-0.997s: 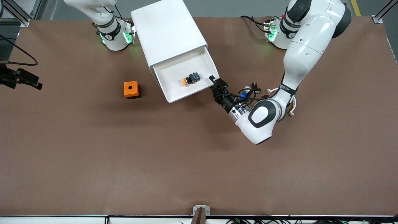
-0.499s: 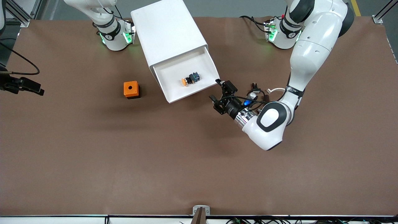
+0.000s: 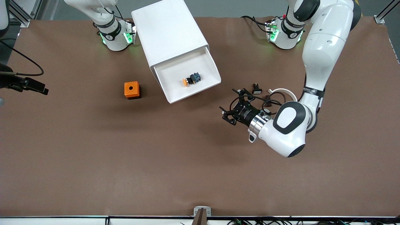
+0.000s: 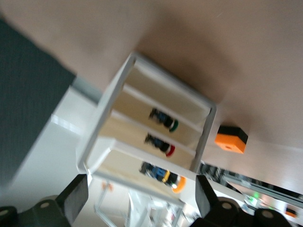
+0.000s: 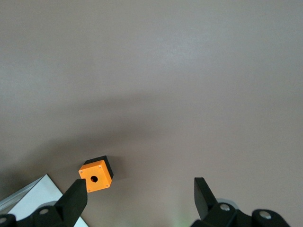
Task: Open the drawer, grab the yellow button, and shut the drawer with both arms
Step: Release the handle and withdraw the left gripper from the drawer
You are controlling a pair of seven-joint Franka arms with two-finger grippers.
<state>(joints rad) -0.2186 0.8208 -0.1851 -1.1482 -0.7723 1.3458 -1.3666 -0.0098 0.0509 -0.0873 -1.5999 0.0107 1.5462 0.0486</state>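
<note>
Top white drawer [image 3: 175,98] pulled open, orange-capped button [image 3: 191,79] inside — on its side

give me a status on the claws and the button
Left claw open over bare table. Right claw open, waiting. Button lies in open drawer, nothing blocking.

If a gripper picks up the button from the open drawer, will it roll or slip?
The button lies on its side in the drawer; its round orange cap might let it roll a little, though the blocky blue rear probably stops that. It looks small and light, so it may shift when touched.
</note>
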